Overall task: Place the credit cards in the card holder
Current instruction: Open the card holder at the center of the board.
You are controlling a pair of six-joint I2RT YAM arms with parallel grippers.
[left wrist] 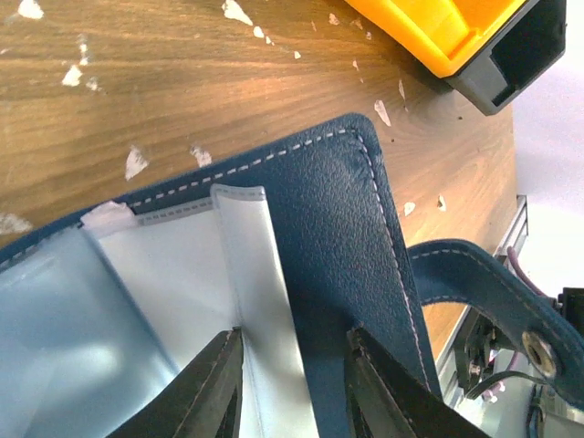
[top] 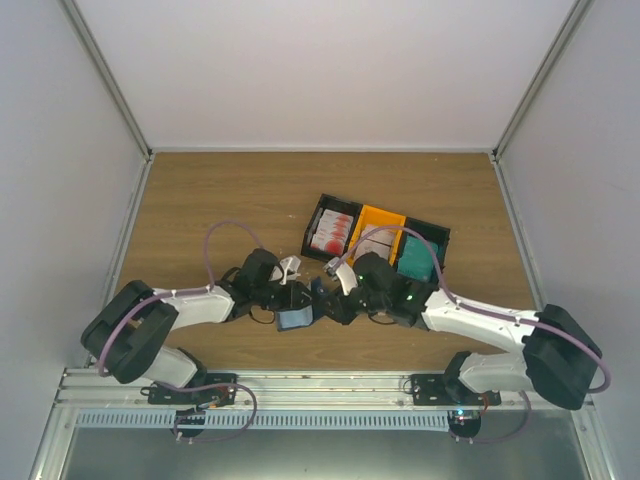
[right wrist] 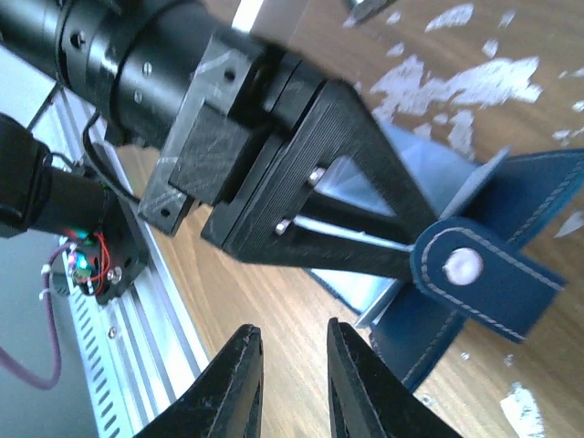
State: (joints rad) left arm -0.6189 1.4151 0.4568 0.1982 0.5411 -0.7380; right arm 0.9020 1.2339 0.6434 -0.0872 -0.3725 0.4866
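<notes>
Between left jaws, card holder (left wrist: 339,228) pocket.

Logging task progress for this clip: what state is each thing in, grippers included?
card holder: unfolded, snap strap undone, its pale inner sleeve between the left jaws.
left gripper: part open around the card holder's pale inner sleeve.
right gripper: jaws slightly apart, nothing between them.
credit cards: lying in the left compartment of the tray, not yet in the holder.

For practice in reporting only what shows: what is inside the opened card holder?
Pale blue-grey pockets line the card holder; one pale flap stands within the left gripper. No card shows; pocket depths are covered.
</notes>
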